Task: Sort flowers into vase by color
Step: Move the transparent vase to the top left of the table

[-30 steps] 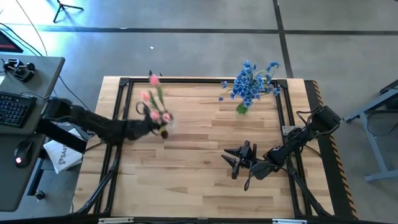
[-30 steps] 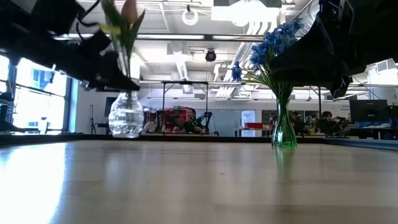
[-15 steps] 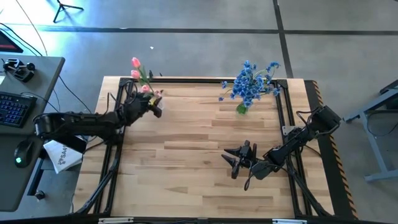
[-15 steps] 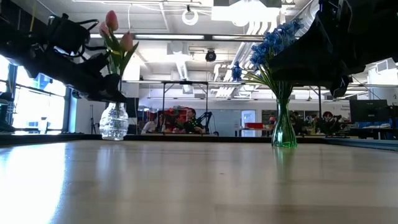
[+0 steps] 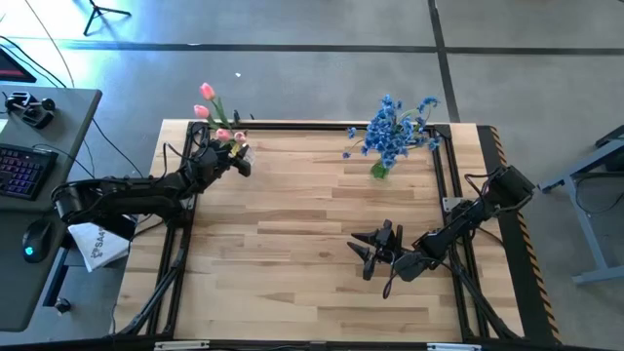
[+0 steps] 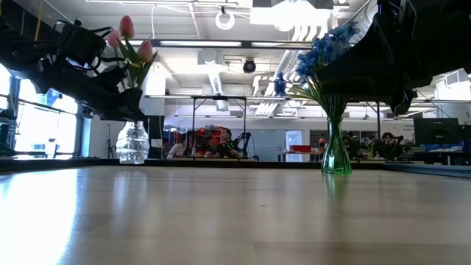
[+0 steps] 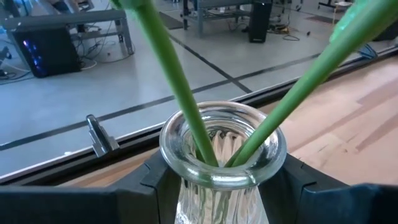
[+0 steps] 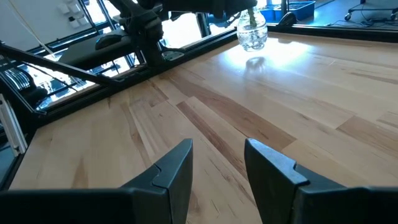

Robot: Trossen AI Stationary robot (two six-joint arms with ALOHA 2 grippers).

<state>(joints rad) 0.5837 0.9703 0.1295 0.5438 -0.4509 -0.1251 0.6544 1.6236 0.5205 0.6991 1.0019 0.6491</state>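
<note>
A clear ribbed glass vase (image 6: 133, 143) holds pink tulips (image 5: 206, 94) on green stems (image 7: 180, 93). It is at the table's far left corner, in my left gripper (image 5: 239, 162), which is opening around it. The tulips lean out over the far edge. A green glass vase (image 6: 336, 156) with blue blossom sprays (image 5: 392, 129) stands on its base at the far right. My right gripper (image 5: 375, 249) is open, low over the near right part of the table, and touches nothing. My left gripper is around the clear vase at its neck (image 7: 219, 175), just below the rim, one finger (image 7: 155, 186) on each side. The fingers come in roughly level from the table's left side. The vase is upright. Whether its base touches the table, I cannot tell.
A black metal frame (image 5: 312, 127) runs along the table's edges. Bare wooden tabletop (image 5: 292, 224) lies between the two vases and my right gripper. A desk with a keyboard (image 5: 19, 166) stands left of the table. People sit in the room behind (image 6: 221, 143).
My left gripper has carried the clear vase with the tulips from the table's left middle toward the far left corner, quickly at first, then slowing. The vase has stayed upright in the hold, and the tulips now lean over the far edge.
</note>
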